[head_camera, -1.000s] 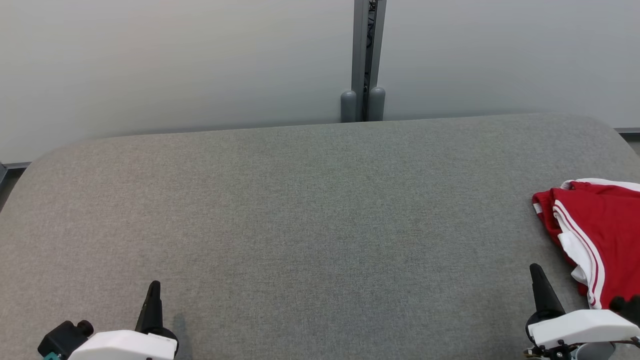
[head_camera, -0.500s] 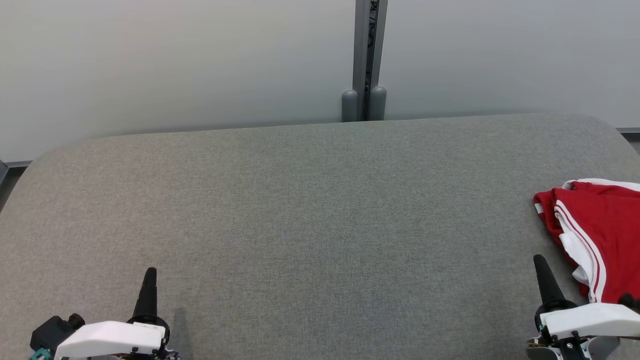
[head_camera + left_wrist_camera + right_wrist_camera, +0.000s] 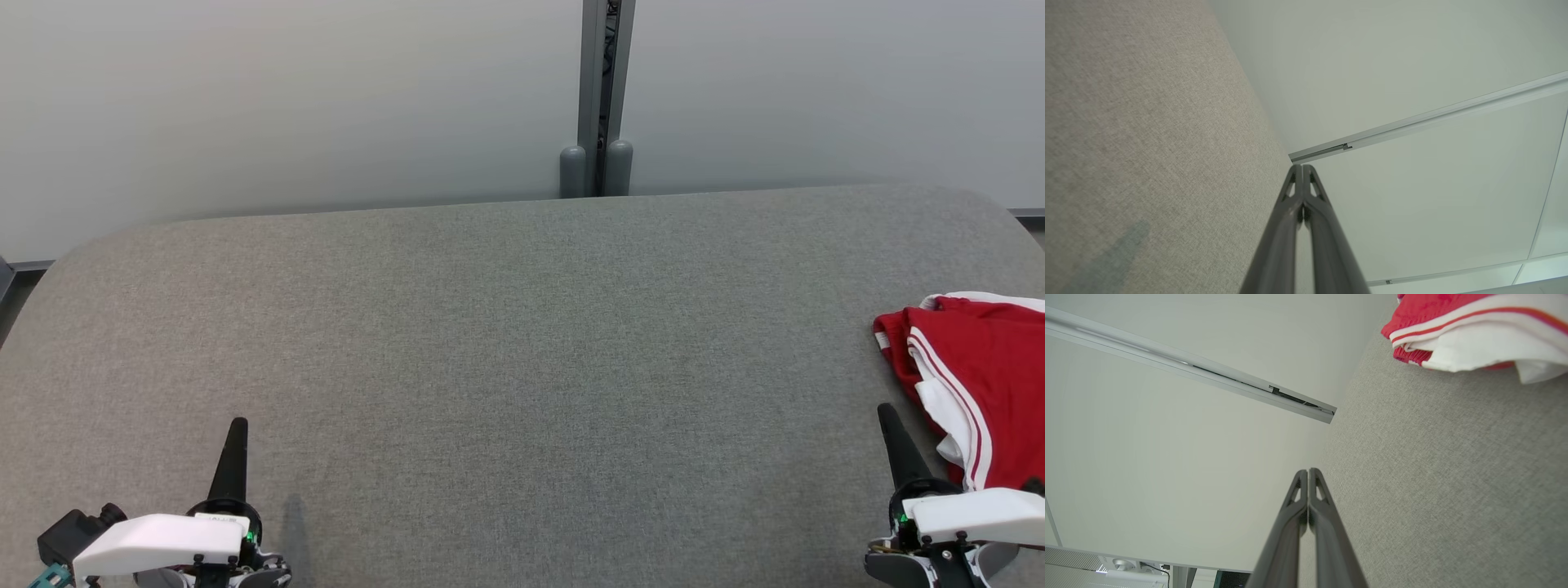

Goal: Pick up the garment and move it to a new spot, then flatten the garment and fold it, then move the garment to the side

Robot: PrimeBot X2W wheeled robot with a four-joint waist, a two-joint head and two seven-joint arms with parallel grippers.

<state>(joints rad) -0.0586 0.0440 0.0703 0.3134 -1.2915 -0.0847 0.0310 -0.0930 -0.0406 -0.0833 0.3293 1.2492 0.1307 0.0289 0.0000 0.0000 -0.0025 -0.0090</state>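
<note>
Grey fabric bench held the red-and-white cloth garment just right of the closed right fingers, far from the closed left fingers.

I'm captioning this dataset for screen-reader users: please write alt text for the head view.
A red garment with white stripes lies at the right edge of a grey fabric table. The left gripper and right gripper, both shut and empty, sit at the lower corners.
</note>
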